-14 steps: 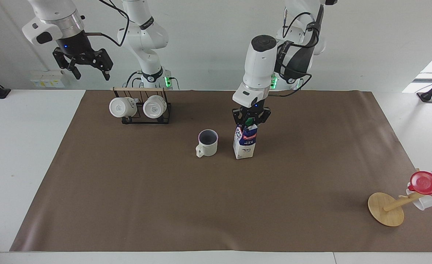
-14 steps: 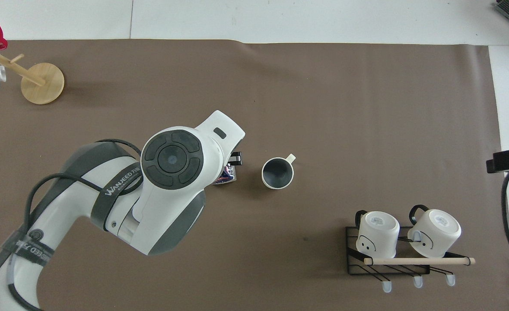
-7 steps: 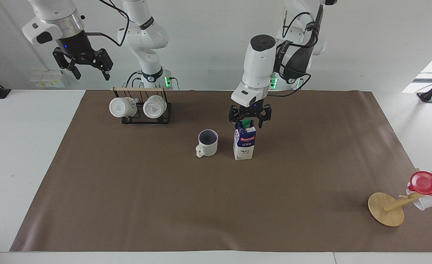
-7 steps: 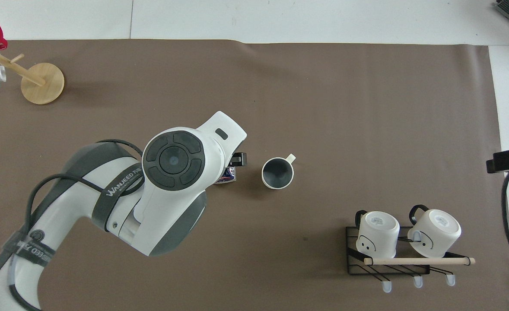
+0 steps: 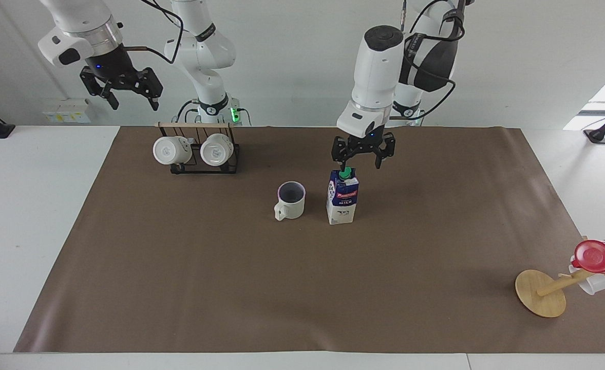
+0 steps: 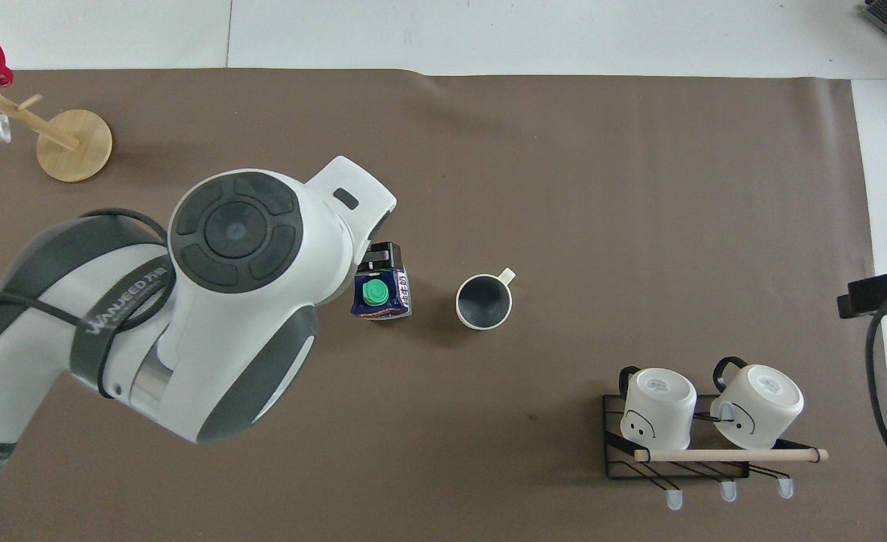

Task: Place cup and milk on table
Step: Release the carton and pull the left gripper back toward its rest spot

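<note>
The milk (image 5: pixel 342 198) stands upright on the brown mat of the table (image 5: pixel 302 288), green cap up, beside the cup (image 5: pixel 290 200). The cup stands upright toward the right arm's end from the carton, handle pointing away from the robots. My left gripper (image 5: pixel 359 164) is open and empty, hanging just above the carton's top, slightly toward the left arm's end, not touching it. In the overhead view the milk (image 6: pixel 382 292) and cup (image 6: pixel 484 301) both show, and the arm hides most of the left gripper. My right gripper (image 5: pixel 134 104) is open and empty, held high by the mug rack.
A black wire rack (image 5: pixel 197 154) with two white mugs with black handles stands near the robots toward the right arm's end; it also shows in the overhead view (image 6: pixel 703 444). A wooden mug tree (image 5: pixel 541 293) with a red cup (image 5: pixel 601 257) lies at the left arm's end.
My left gripper has opened, let go of the milk's top, and risen off it toward the left arm's end. The carton stays standing. The right arm has barely moved.
</note>
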Motion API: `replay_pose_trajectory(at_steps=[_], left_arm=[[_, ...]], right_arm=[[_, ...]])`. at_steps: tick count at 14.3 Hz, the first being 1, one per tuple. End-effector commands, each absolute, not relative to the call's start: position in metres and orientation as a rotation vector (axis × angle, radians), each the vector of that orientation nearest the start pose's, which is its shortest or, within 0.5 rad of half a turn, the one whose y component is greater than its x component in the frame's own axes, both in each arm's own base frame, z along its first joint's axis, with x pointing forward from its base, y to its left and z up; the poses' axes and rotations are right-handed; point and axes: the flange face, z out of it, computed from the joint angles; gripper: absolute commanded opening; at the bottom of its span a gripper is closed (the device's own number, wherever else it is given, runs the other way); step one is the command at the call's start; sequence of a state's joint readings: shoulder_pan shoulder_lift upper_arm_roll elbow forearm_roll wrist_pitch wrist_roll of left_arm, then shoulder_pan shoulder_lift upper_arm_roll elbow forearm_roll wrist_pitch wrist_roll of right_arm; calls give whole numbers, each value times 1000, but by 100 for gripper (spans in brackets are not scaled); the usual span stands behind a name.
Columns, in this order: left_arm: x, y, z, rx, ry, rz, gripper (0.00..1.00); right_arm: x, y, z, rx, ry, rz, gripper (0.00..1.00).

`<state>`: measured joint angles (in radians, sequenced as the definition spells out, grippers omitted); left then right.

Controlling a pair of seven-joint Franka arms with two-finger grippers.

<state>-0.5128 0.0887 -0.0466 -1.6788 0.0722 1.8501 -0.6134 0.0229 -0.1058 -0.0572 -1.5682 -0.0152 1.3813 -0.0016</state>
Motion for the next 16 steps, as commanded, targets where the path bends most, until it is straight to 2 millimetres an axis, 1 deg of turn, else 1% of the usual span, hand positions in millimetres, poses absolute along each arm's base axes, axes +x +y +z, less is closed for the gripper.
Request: replay_pose_trajectory(at_steps=[1, 2, 3, 4, 6, 7, 9, 11, 12, 15, 16], left_arm=[[515, -267, 575, -3112, 47, -111, 100], [515, -249, 581, -3112, 72, -84, 100], [514, -234, 591, -3118, 83, -70, 100], [514, -215, 600, -3116, 86, -56, 100], [514, -172, 618, -3113, 102, -55, 100], [515, -150, 625, -3111, 104, -54, 100], [520, -113, 629, -3108, 103, -21, 100], [521, -86, 641, -3121, 124, -4, 100], [522, -75, 641, -3122, 133, 5, 100], [524, -51, 640, -3123, 121, 25, 100], [524, -48, 640, -3129, 141, 26, 100]], right_arm=[[498, -21, 665, -3138, 20, 142, 100], [502, -21, 669, -3144, 20, 148, 100], [508, -21, 669, -3142, 20, 179, 100], [511, -21, 671, -3143, 23, 172, 100], [513, -20, 673, -3131, 20, 120, 100], [511, -20, 670, -3130, 23, 129, 100], [511, -21, 669, -3128, 18, 132, 100], [511, -23, 669, -3143, 19, 131, 100], [511, -24, 669, -3147, 25, 131, 100], [511, -26, 669, -3184, 28, 132, 100], [511, -26, 669, -3179, 27, 132, 100]])
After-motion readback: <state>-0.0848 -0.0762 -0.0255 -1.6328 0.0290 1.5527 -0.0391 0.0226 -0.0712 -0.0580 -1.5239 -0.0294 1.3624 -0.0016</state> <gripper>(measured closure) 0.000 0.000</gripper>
